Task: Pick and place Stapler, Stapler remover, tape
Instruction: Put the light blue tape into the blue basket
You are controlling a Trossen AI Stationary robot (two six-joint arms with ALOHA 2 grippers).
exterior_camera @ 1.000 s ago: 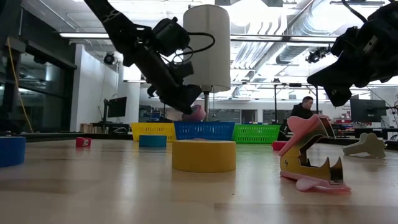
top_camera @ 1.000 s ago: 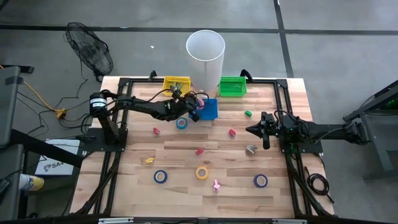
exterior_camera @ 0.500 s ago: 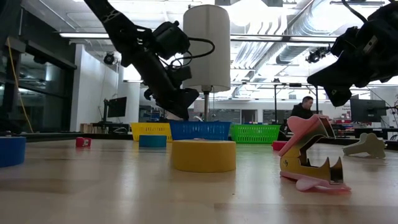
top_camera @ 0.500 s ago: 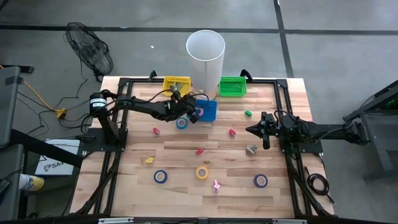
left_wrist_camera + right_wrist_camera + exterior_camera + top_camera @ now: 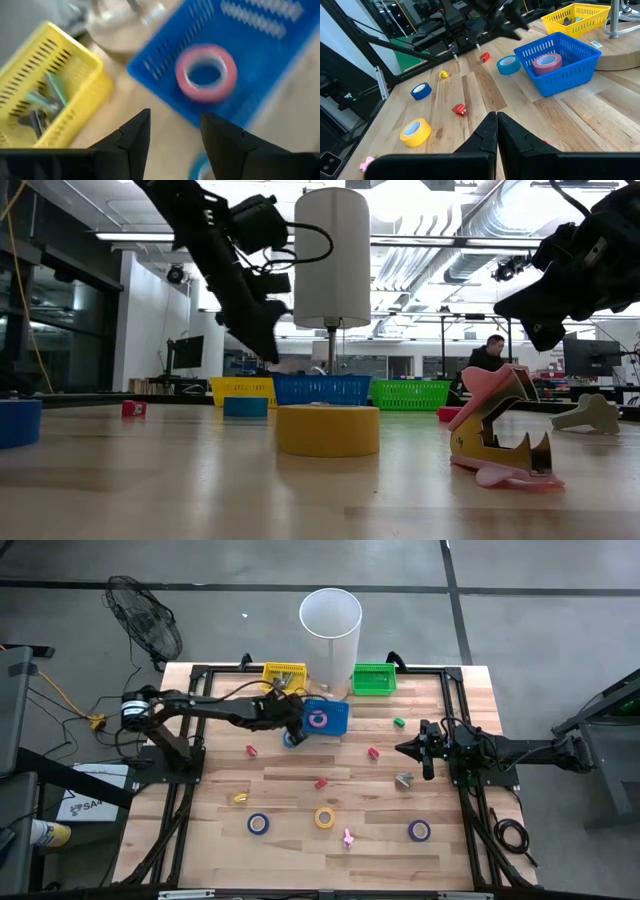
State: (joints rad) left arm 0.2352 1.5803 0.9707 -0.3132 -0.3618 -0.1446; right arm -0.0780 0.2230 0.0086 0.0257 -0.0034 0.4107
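Note:
A pink tape roll (image 5: 206,71) lies flat on the floor of the blue basket (image 5: 335,710) at the table's far middle. My left gripper (image 5: 172,132) hangs open just left of that basket's near corner, above the table, with nothing between its fingers; the high view shows my left gripper (image 5: 296,726) partly over a light-blue tape roll (image 5: 508,64) on the table. My right gripper (image 5: 496,125) stays shut in the air at the table's right side, touching nothing. Small staplers and staple removers lie scattered on the wood.
A yellow basket (image 5: 284,674) holding a few items, a white cylinder (image 5: 330,615) and a green basket (image 5: 374,679) stand along the far edge. Blue (image 5: 258,824), yellow (image 5: 325,817) and purple (image 5: 419,830) tape rolls and a pink staple remover (image 5: 348,837) lie near the front.
My left gripper has opened and let go of the pink tape roll, which now lies in the blue basket. The gripper has then drawn back toward the table's left edge, tipping to a less steep slant.

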